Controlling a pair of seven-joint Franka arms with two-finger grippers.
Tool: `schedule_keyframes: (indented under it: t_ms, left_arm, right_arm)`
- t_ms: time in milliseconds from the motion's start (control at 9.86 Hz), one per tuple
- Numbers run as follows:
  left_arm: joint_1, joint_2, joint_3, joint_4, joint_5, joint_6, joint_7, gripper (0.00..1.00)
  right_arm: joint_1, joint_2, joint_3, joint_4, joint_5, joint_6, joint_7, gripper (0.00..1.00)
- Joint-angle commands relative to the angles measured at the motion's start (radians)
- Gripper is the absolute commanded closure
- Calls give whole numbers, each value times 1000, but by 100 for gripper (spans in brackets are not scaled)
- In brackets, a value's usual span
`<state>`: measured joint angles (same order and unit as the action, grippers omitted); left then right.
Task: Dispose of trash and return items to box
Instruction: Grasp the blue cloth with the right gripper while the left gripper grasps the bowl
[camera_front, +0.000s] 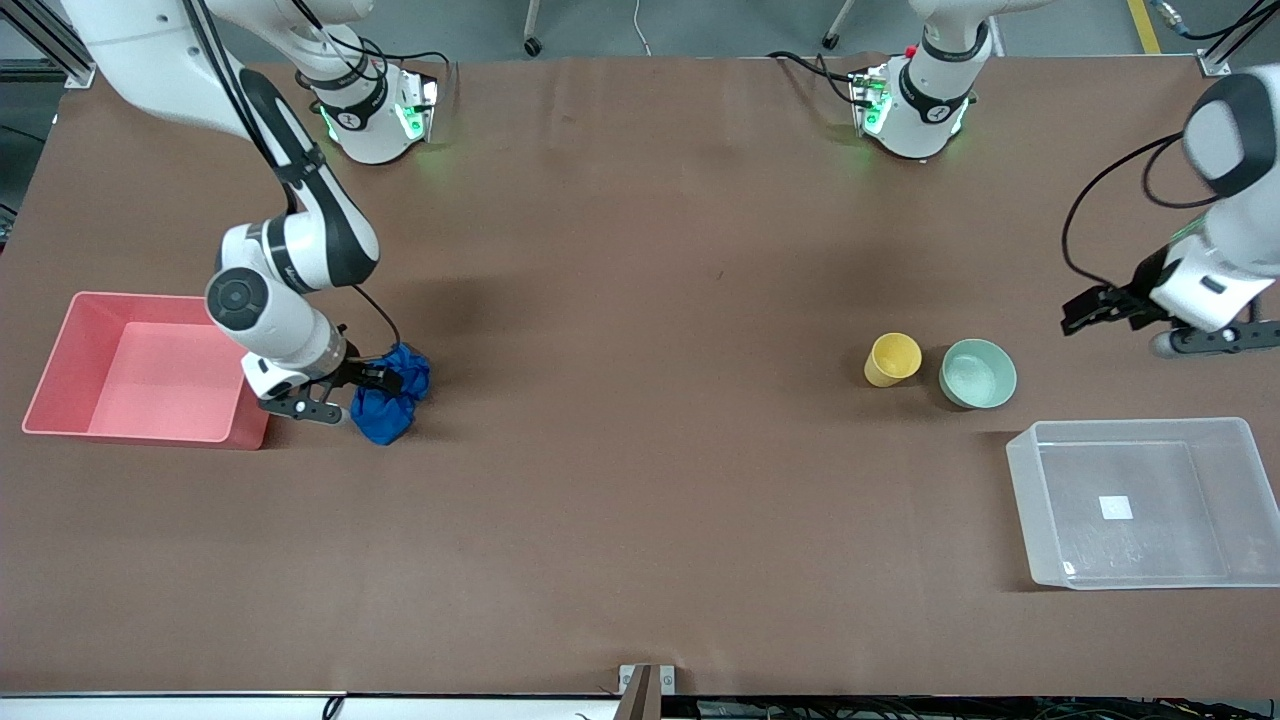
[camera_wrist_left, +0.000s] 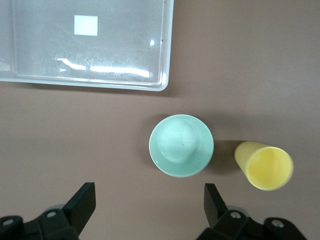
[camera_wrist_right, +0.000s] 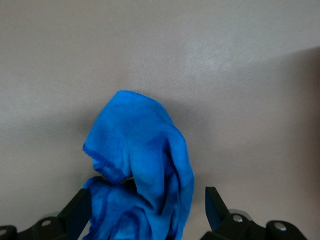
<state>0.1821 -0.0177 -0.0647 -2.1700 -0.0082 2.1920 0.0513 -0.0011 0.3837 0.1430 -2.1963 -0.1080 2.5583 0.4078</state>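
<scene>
The trash, a crumpled royal-blue cloth (camera_front: 390, 405) (camera_wrist_right: 140, 145), lies on the brown table beside the pink bin. My right gripper (camera_front: 365, 395) (camera_wrist_right: 145, 205) is down at it and open, a finger on each side of the wad. The yellow cup (camera_front: 892, 358) (camera_wrist_left: 265, 166) and the mint-green bowl (camera_front: 978, 373) (camera_wrist_left: 181, 145) stand side by side toward the left arm's end. The clear box (camera_front: 1020, 470) (camera_wrist_left: 100, 82) is nearer the front camera than they are and holds nothing. My left gripper (camera_front: 1085, 312) (camera_wrist_left: 150, 200) hangs open and empty over bare table beside the bowl.
A pink bin (camera_front: 60, 360) with nothing in it stands at the right arm's end, right beside the right wrist. Both arm bases sit along the table's edge farthest from the front camera. Brown table lies bare between the cloth and the cup.
</scene>
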Motion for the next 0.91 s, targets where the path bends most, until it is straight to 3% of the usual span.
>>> schedule_keyframes:
  t_ms: [0,101,406,507,710,812]
  left_arm:
    - [2,86,-7,-97,-2,179,9,4]
    - [3,143,-6,-106,-2,249,9,4]
    - [0,278,-9,-132,-4,408,-11,4]
    - [0,303,-10,-139,-4,452,-11,4]
    - [3,356,-10,-137,-7,503,-13,4]
    - [0,375,-10,-134,-13,512,-33,4]
  right_arm:
    - [0,29,7,-11,-29,46,66,0]
    - [15,41,7,-8,-30,52,78,11]
    - [16,57,7,-10,-32,88,88,89]
    - [16,57,7,-10,-32,86,123,99]
    - [16,44,10,3,-30,74,134,99]
    - [19,6,13,26,-30,-5,144,99]
